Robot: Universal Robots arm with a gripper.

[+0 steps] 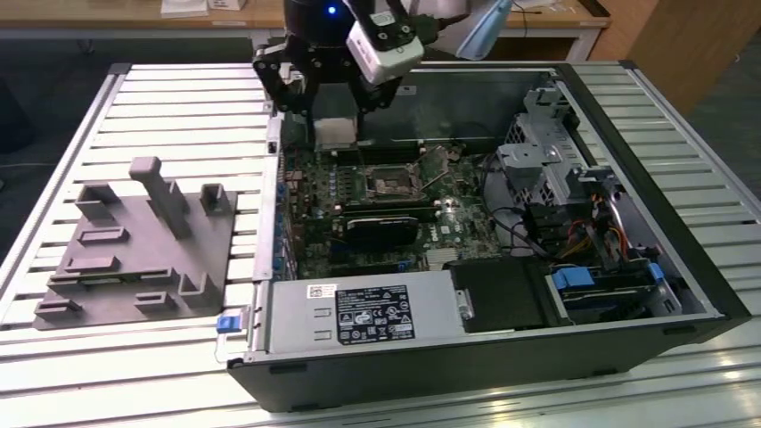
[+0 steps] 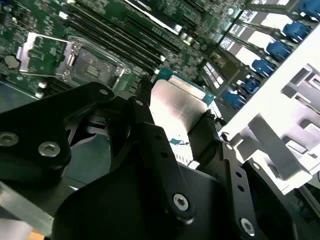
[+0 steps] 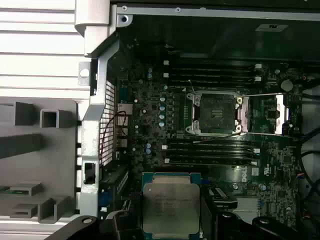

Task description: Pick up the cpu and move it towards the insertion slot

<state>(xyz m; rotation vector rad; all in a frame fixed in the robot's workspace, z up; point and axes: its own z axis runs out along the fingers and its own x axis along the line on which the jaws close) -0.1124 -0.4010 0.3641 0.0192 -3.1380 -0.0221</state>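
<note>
open desktop case (image 1: pixel 476 374) lying on its side on a slatted metal table (image 1: pixel 178 98), motherboard (image 1: pixel 315 192) exposed.

over the far end of the board in the exterior view: the tool (image 1: pixel 335 107), closed down onto the cpu (image 1: pixel 337 132). gripping it by two opposite edges, one black finger (image 2: pixel 150 140) pressed to each side. held clear of the board, silvery top facing the first wrist view, blue-green rim visible around it.

near the middle of the board: the insertion slot (image 3: pixel 217 114), a square black socket in a thin silver frame. cover plate (image 3: pixel 270 115) swung open to one side, latch wires raised. nothing seated in the socket.

cpu and slot well apart. between them, in the first wrist view, a bank of narrow parallel memory slots (image 3: pixel 210 150).

on the near side of the socket in the exterior view: a long black card (image 1: pixel 380 227), then the grey power supply (image 1: pixel 356 314) against the near wall.

outside the case, toward the exterior view's left: a grey plastic fixture block (image 1: pixel 119 250) with upright posts and pockets, resting on the table.
</note>
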